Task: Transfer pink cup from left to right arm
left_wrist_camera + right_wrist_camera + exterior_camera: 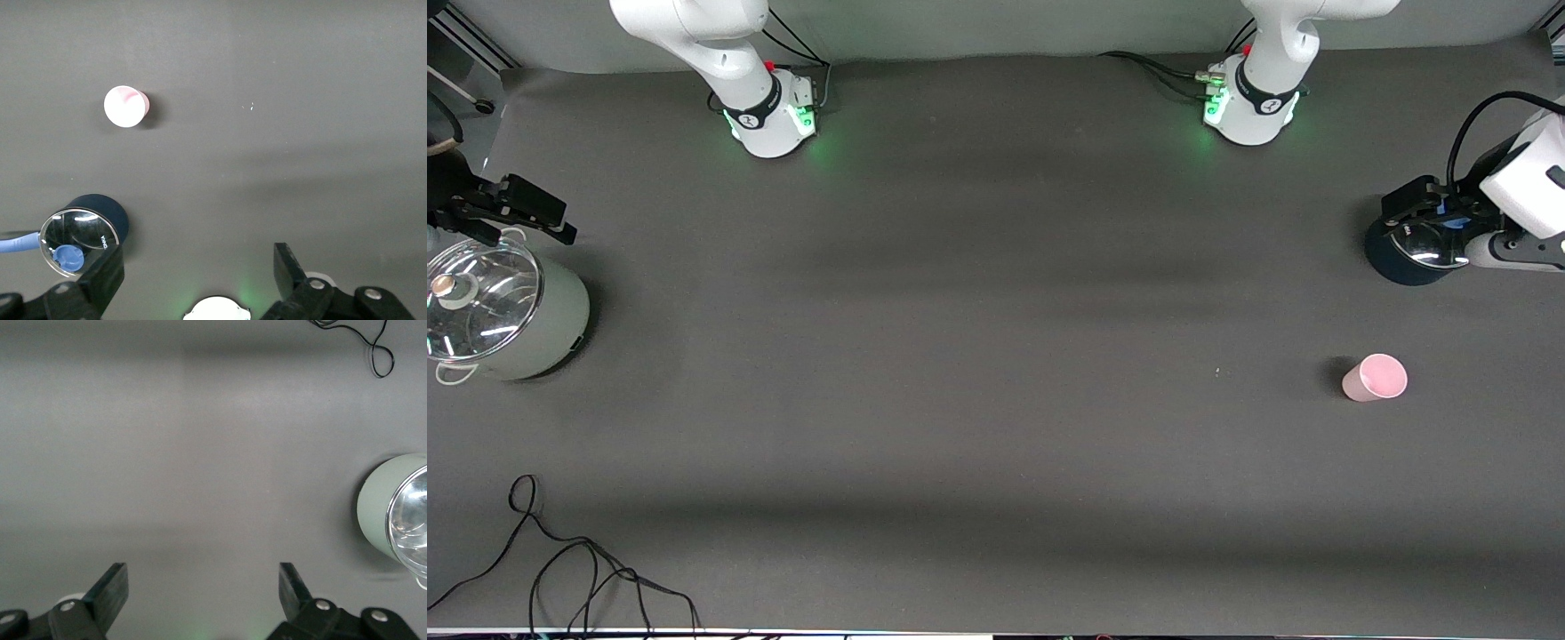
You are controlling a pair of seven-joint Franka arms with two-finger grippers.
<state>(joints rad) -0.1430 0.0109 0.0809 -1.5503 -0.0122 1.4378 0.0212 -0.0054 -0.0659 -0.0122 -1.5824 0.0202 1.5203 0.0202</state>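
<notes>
The pink cup (1375, 377) stands alone on the dark table toward the left arm's end, nearer the front camera than the dark pot; in the left wrist view the cup (125, 106) shows from above. My left gripper (1423, 206) hangs open over the dark pot, apart from the cup, and nothing sits between the black fingers of the left gripper (197, 267). My right gripper (516, 218) hovers open at the right arm's end of the table, beside the pale green pot. The right gripper (202, 583) is empty, with only bare table under it.
A dark blue pot with a glass lid (1409, 253) (83, 230) sits under the left gripper. A pale green pot with a glass lid (543, 324) (380, 507) stands at the right arm's end. A loose black cable (560, 569) (377, 350) lies near the front edge.
</notes>
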